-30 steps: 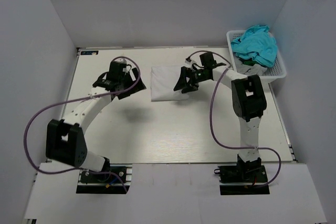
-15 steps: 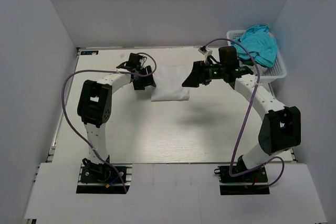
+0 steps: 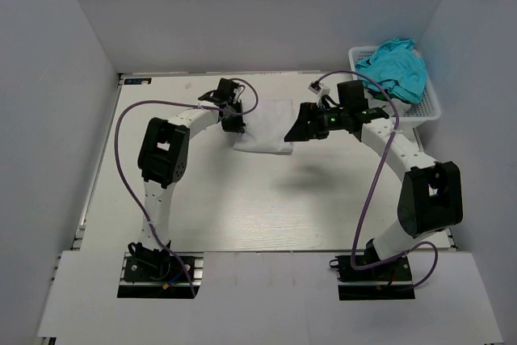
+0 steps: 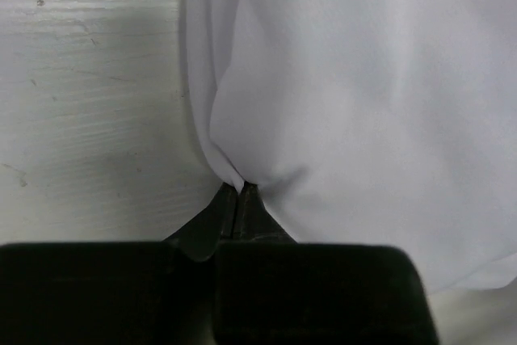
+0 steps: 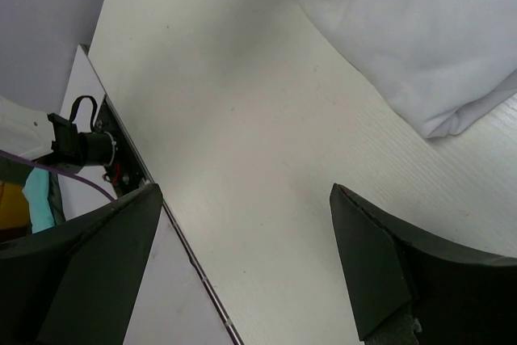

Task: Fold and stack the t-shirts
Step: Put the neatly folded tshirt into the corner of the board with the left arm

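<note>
White t-shirt (image 3: 264, 125) sits as a folded rectangle on the far middle of the table (image 3: 242, 199), between my two arms. My left gripper (image 3: 234, 122) is at its left edge, and on the left wrist view I see the left gripper (image 4: 238, 198) pinched tight on a small peak of the thin cloth, with the layers bunching up from the pinch. My right gripper (image 3: 297, 129) hangs just beside the shirt's right edge with its jaws spread wide and nothing in them; its wrist view shows the shirt's corner (image 5: 452, 119) lying flat, apart from the fingers. Far right, a basket (image 3: 432, 108) holds teal clothes (image 3: 394, 69) waiting their turn. I judge I'm at the pickup for a last fold or for shifting this shirt to its stacking spot. Next I'd bring the right jaws onto the opposite edge, catch every layer, and lift both sides evenly so the fold doesn't spill open.
</note>
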{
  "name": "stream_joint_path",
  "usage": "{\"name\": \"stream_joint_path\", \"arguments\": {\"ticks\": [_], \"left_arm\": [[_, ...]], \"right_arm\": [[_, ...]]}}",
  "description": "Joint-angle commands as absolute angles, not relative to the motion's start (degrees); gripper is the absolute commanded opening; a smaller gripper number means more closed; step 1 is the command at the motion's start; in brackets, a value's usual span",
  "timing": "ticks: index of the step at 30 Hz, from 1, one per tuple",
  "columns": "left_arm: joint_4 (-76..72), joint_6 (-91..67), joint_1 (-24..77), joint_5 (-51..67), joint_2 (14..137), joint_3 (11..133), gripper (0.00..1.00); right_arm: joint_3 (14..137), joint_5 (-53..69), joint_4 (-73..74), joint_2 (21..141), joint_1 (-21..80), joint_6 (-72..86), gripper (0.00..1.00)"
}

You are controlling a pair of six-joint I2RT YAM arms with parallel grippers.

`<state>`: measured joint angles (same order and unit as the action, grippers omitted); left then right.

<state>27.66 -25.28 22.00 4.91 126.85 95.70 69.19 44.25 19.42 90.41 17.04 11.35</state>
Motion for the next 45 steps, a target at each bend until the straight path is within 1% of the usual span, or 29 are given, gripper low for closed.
{"name": "stream_joint_path", "arguments": {"ticks": [1,2,5,6,8,9,16,22,28,31,35,38,45], "left_arm": [[32.8,-23.8,22.1,0.3,128.5,96.7,0.0],[32.8,-23.8,22.1,-1.0,128.5,96.7,0.0],[34.6,-23.3,22.1,-10.5,126.2,96.7,0.0],[35.6,-23.3,21.6,-15.5,125.7,97.2,0.0],[37.7,-23.3,20.4,-19.0,124.7,97.8,0.0],[37.7,-23.3,20.4,-23.0,123.8,97.8,0.0],[37.0,-17.5,15.8,-31.8,120.3,97.8,0.0],[38.8,-12.1,8.8,-39.9,123.8,105.2,0.0],[40.2,-9.9,-0.6,-38.9,127.3,111.7,0.0],[37.8,-7.3,-2.8,-38.8,129.1,114.0,0.0],[39.0,-5.8,-6.5,-36.2,134.3,124.5,0.0],[39.7,-5.2,-8.2,-35.1,137.9,129.7,0.0],[37.0,-4.7,-9.5,-30.8,139.1,129.0,0.0]], "right_arm": [[68.3,43.9,18.5,90.6,16.4,11.5,0.9],[68.2,43.4,19.2,90.5,16.4,11.7,0.9],[67.9,42.5,19.6,90.3,16.1,11.2,0.9],[67.8,41.8,19.7,90.2,15.9,11.0,0.9],[67.3,40.5,20.0,89.9,15.9,11.0,0.9],[67.2,40.1,20.3,89.7,15.9,11.0,0.9],[66.6,37.4,22.5,89.0,15.9,9.7,0.9],[66.7,36.9,22.7,88.8,15.9,9.8,0.9],[67.3,36.1,22.9,90.2,16.0,9.7,0.9],[68.3,36.2,23.1,92.2,15.8,9.8,0.9],[69.9,36.7,24.2,94.7,15.9,9.6,0.9],[71.2,36.6,24.3,95.5,15.8,9.6,0.9],[74.6,36.2,25.4,97.5,15.8,9.1,0.9]]}}
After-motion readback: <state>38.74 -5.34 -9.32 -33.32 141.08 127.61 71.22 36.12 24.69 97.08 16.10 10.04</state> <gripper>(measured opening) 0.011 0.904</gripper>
